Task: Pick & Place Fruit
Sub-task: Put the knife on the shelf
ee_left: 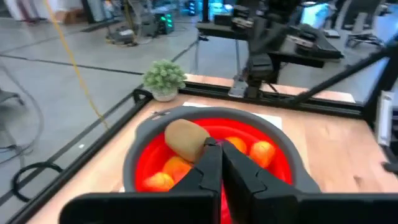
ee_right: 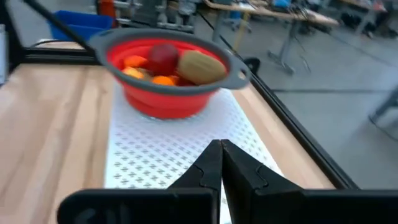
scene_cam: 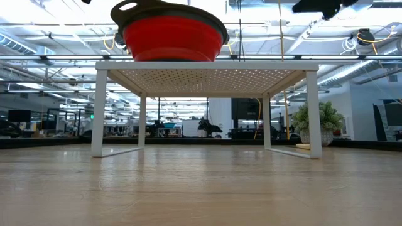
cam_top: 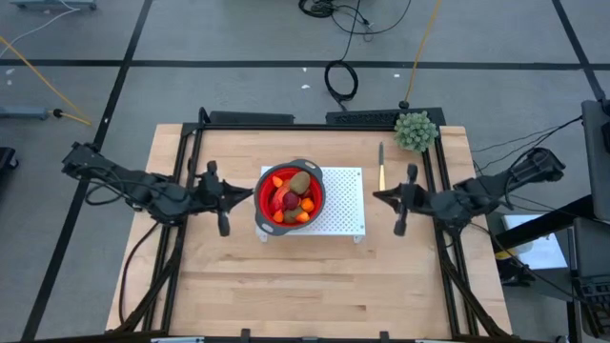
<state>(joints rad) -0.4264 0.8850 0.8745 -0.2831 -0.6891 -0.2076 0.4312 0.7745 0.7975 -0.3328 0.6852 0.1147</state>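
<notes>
1. Surface (cam_top: pixel 315 286): light wood top inside a black frame, workshop floor with cables around it, open lab room behind in the low view.
2. Left hand (cam_top: pixel 238 196): just beside the bowl's left rim, higher than it. Fingers pressed together, nothing held. Left wrist view looks straight over the rim at the fruit.
3. Bowl (cam_top: pixel 262 205): red with a grey rim, sits on the left part of the white perforated rack (cam_top: pixel 343 214), which stands on legs above the surface.
4. Fruit (cam_top: pixel 292 197): all pieces I can see are inside the bowl. Brown kiwi (cam_top: pixel 300 182) on top toward the far side, dark red ball (cam_top: pixel 289 201) in the middle, orange bits around the edges. None loose on the surface.
5. Knife (cam_top: pixel 380 166): wooden handle, lies beside the rack's right edge. Green bushy plant (cam_top: pixel 416 131) at the far right corner. Neither is task fruit.
6. Right hand (cam_top: pixel 379 196): just off the rack's right edge, pointing at the bowl, closed and empty.
7. Read: placing looks done or nearly so. If another pick is due, spread the left fingers before going in, come over the rim rather than into it, and take the kiwi first since it sits highest and clear.
8. Risk: bowl is light and near the rack edge, so a rim nudge could slide it off.
</notes>
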